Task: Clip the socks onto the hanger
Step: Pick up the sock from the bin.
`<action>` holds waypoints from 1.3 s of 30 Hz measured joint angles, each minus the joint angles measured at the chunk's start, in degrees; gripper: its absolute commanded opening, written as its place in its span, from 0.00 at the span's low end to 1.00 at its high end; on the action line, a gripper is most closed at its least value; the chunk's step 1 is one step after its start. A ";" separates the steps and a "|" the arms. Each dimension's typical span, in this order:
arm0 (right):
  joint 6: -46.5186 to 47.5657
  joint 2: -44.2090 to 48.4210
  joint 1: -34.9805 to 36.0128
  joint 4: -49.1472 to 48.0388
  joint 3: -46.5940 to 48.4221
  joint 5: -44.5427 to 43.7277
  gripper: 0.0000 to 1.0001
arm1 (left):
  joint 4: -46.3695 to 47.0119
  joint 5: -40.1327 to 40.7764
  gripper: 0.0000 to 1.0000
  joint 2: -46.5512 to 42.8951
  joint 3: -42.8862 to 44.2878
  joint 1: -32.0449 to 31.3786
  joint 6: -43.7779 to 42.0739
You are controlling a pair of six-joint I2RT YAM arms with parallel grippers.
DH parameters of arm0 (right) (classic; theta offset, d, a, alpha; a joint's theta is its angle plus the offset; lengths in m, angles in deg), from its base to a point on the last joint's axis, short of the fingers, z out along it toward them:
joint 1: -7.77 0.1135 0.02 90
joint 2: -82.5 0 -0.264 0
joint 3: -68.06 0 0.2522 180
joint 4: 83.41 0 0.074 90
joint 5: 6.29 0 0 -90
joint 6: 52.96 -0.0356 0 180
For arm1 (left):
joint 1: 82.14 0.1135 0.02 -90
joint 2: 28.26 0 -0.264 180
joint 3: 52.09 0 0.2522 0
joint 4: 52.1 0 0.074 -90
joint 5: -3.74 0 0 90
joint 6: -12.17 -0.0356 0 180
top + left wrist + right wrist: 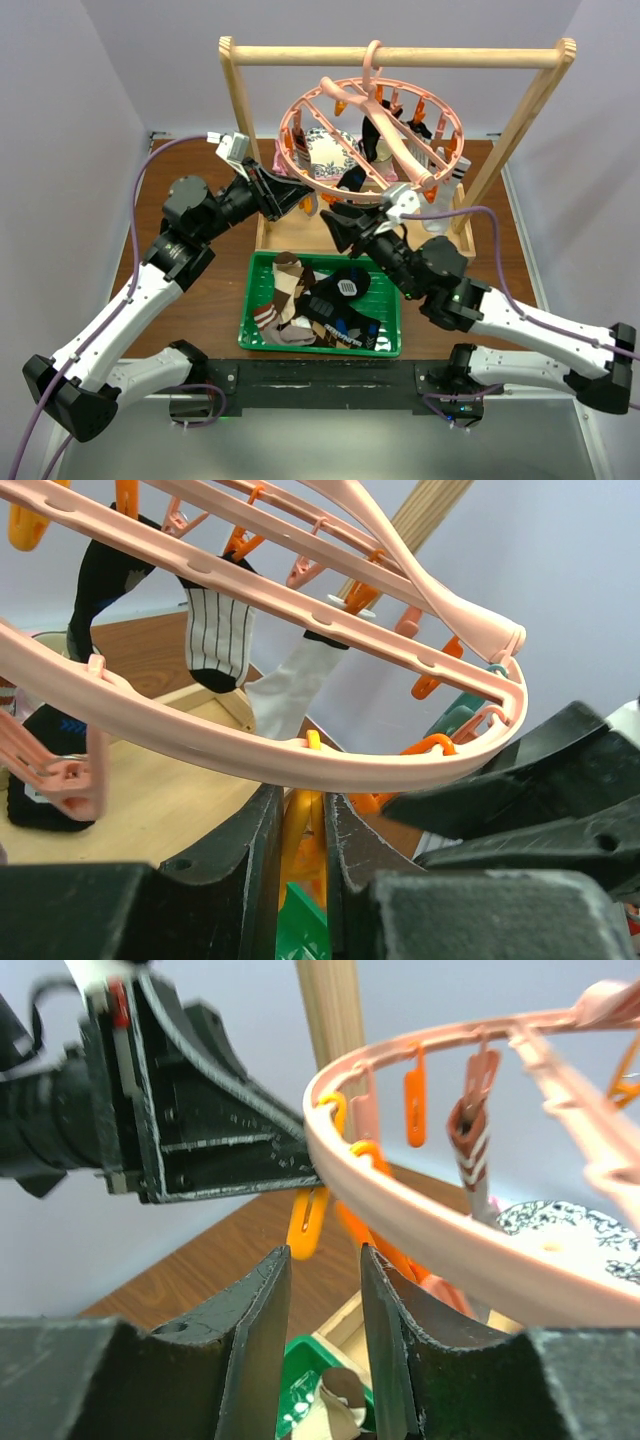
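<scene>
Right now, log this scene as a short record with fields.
hanger: round pink plastic clip hanger, hooked on light wooden rack
clipped: several socks, including a white pinstriped sock
unclipped: heap of socks in green plastic tray
left end effector: shut on an orange clip under the hanger rim
right end effector: open, empty, below the rim beside the left one

place: robot lab cell | evidence: plain white walls (60, 120), two arms (130, 310) bolted to table (218, 300)
</scene>
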State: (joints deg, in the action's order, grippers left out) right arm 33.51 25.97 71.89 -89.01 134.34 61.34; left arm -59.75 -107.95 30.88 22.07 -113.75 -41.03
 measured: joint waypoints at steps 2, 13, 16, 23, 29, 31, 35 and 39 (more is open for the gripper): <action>-0.66 2.69 0.00 2.08 0.11 -0.17 0.43 | -0.15 0.11 0.00 0.00 0.00 0.00 -0.11; -6.88 7.26 0.04 20.15 1.73 10.73 0.57 | -0.46 0.31 0.00 0.00 0.00 0.00 -1.95; -7.78 3.32 1.05 23.04 0.87 11.10 0.57 | -0.52 0.28 0.00 0.04 0.00 0.00 -3.50; -15.45 -4.72 2.14 25.53 -13.53 2.89 0.59 | -2.10 1.73 0.00 0.11 0.00 0.00 -9.51; -19.91 -7.37 2.14 25.59 -16.26 0.92 0.60 | -3.43 3.54 0.00 0.09 -0.94 0.00 -14.08; -20.24 -7.48 2.14 24.11 -16.26 1.68 0.59 | -2.82 3.91 0.00 0.09 -2.16 0.00 -15.08; -20.81 -9.99 2.14 21.38 -16.26 4.09 0.54 | -2.67 4.20 0.00 0.09 -3.45 0.00 -16.94; -25.24 -12.66 1.57 23.41 -16.26 -1.44 0.54 | -2.19 4.15 0.00 -0.26 -4.07 0.00 -18.49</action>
State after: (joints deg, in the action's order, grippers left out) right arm 8.26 13.32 73.46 -65.60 118.08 59.90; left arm -61.94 -103.80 30.61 18.01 -113.75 -59.52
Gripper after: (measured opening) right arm 0.537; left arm 0.223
